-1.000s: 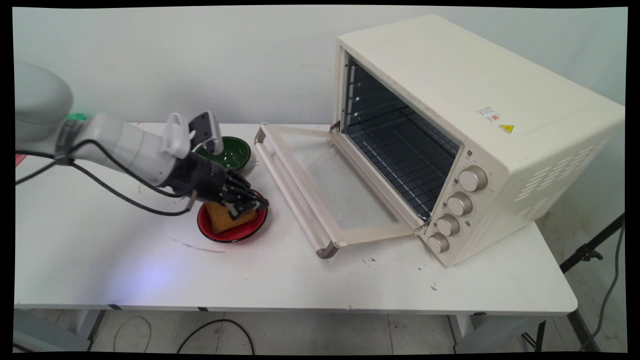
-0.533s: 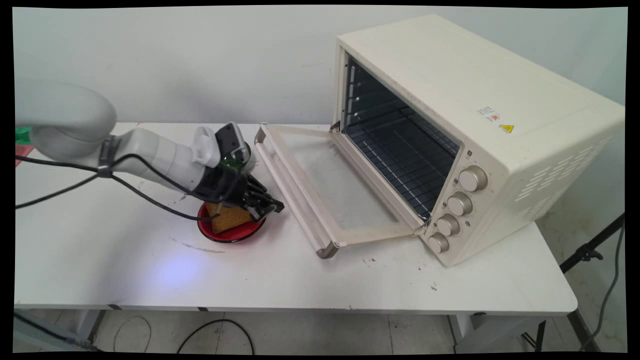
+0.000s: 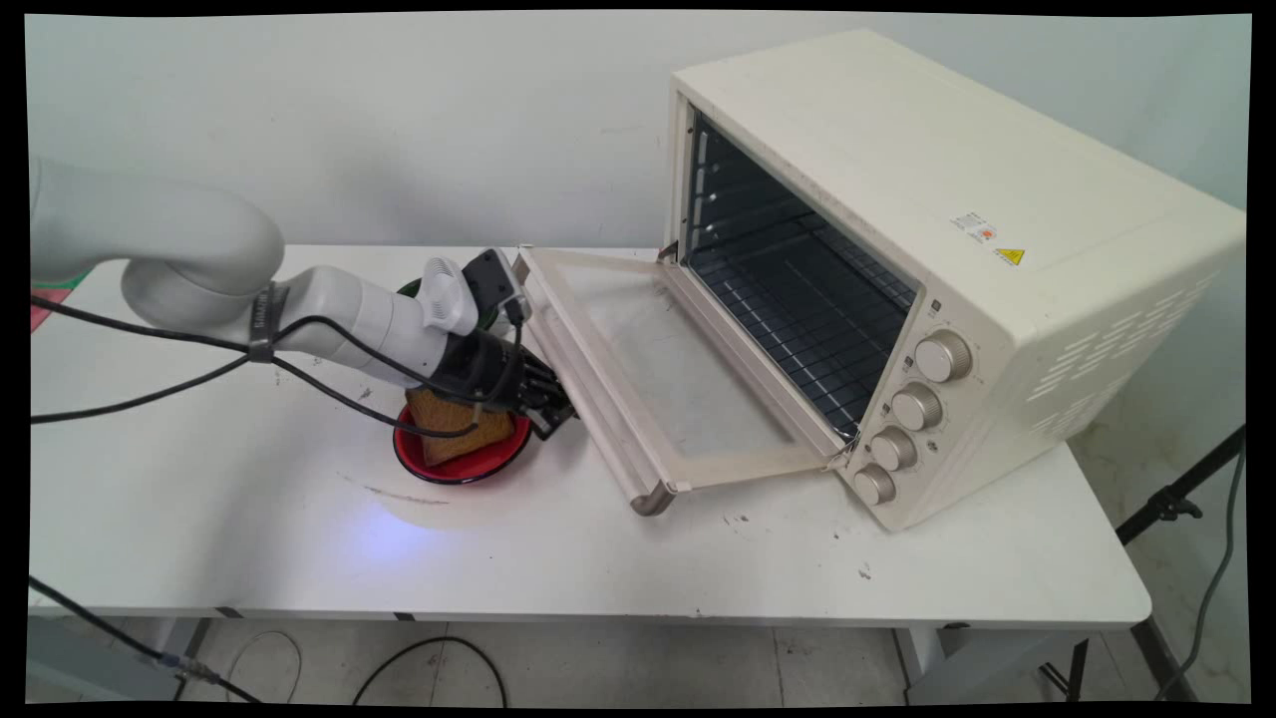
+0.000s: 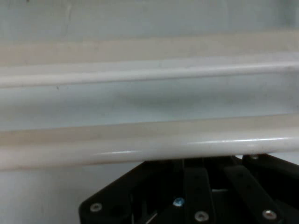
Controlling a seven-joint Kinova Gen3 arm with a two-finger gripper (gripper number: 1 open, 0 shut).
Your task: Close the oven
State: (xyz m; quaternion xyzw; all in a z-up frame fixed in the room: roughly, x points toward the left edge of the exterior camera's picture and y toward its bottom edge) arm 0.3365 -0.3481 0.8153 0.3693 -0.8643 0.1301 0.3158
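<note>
Gripper (image 3: 553, 407) low over the table (image 3: 698, 568), on the side of the toaster oven (image 3: 897, 199) that its open door faces, pressed close to the door handle (image 3: 588, 399). It is closed, though this cannot be made out in the views: the main view shows only a dark cluster at the bar, and the hand view shows black linkage at the bottom edge with the handle (image 4: 149, 144) running straight across just beyond it. Contact with the bar cannot be confirmed either. Oven door (image 3: 668, 379) folded fully down from the oven's lower front edge, glass panel facing up, wire rack visible in the cavity behind. Handle is a long pale bar along the door's free edge, the edge farthest from the oven. Red bowl (image 3: 469, 467) sits just beyond the handle, away from the oven, under the arm's wrist, with a slice of toasted bread (image 3: 454, 429) leaning in it. Judgement on handling: the door looks rigid, metal frame with glass, moderately heavy, and it would swing only about its hinge at the oven. The bar looks smooth and glossy, so probably slippery. The best hold seems to be across the bar, in the gap between it and the door frame.
</note>
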